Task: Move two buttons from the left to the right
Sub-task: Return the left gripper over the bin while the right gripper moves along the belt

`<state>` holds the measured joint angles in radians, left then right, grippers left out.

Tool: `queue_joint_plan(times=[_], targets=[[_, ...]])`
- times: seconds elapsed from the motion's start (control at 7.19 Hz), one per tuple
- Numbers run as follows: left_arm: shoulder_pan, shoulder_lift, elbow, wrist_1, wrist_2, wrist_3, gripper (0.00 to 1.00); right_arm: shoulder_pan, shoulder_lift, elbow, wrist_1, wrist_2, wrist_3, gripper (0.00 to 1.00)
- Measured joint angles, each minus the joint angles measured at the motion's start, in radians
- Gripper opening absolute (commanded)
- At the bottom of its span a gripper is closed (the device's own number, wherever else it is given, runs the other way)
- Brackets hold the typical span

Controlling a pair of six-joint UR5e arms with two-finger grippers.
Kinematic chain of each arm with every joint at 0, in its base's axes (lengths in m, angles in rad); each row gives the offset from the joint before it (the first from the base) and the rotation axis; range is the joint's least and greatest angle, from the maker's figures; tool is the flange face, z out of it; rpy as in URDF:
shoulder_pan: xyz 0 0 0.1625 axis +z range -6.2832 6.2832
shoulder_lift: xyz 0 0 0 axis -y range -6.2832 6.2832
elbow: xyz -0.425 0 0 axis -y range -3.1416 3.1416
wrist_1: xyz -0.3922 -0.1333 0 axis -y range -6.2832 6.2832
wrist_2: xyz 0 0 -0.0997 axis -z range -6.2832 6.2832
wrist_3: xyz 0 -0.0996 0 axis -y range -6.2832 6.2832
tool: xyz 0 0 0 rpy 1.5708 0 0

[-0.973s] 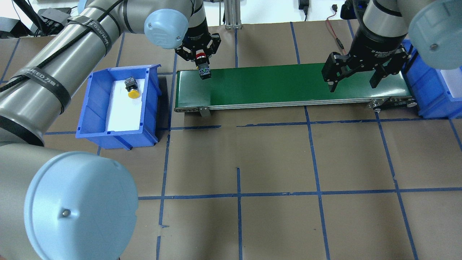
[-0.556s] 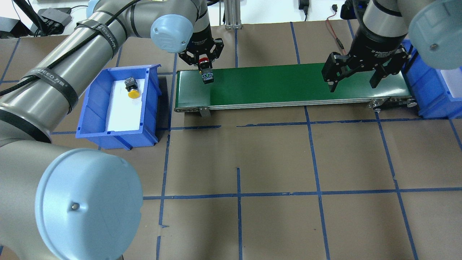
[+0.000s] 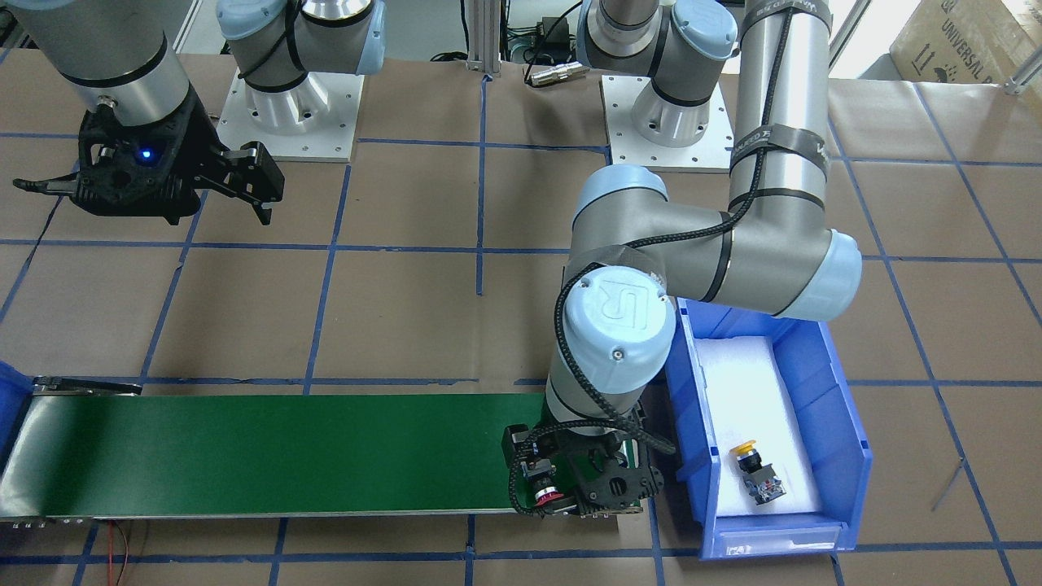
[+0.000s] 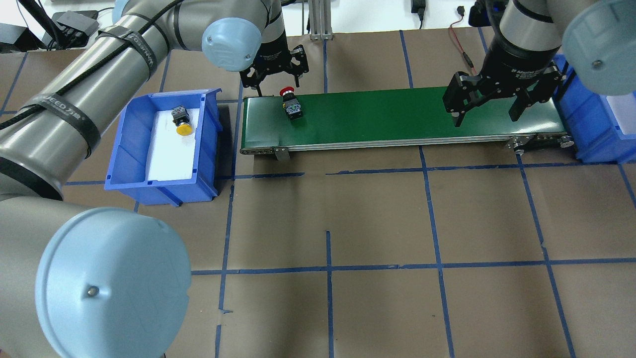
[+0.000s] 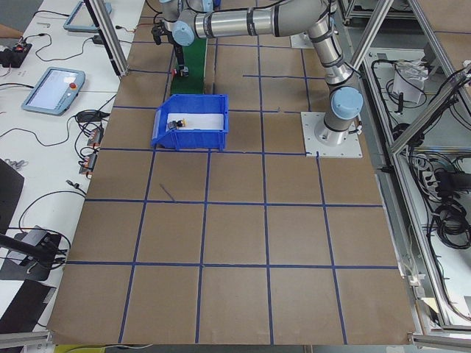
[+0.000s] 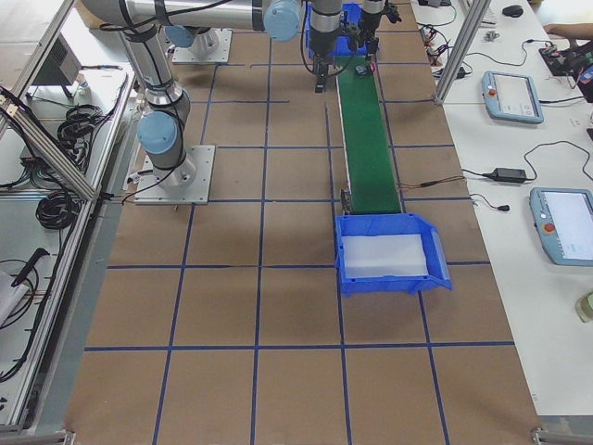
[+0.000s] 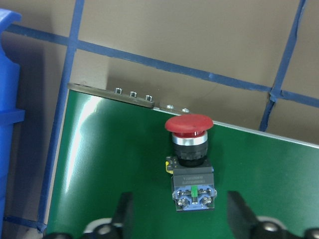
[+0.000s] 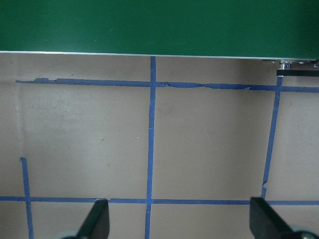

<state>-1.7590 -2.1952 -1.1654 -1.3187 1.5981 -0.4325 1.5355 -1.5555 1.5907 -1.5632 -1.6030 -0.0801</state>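
Yellow-capped button (image 4: 181, 123) hasn't budged, it's lying in the left blue bin (image 4: 124, 149). The red mushroom button (image 4: 292, 107) just got dropped on its side at the left end of the green conveyor belt (image 4: 387, 117). The left gripper (image 4: 276, 82) just beyond it now has its jaws spread and empty. The right gripper (image 4: 485, 119) hangs with jaws spread over the bare tabletop beside the belt. So, first button's on its way.

We see a green conveyor belt (image 4: 397, 117) lying across the brown-papered tabletop (image 4: 377, 219), which is gridded with blue tape. A blue bin (image 4: 164, 191) sits just off one end and a second blue bin (image 4: 591, 139) off the other.
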Motion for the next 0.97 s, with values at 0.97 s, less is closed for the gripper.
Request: queue_joint_plan(times=[0.97], targets=[[0.359, 0.103, -0.085, 0.003, 0.022, 0.564, 0.78, -0.003, 0.006, 0.003, -0.011, 0.032, 0.003, 1.0]])
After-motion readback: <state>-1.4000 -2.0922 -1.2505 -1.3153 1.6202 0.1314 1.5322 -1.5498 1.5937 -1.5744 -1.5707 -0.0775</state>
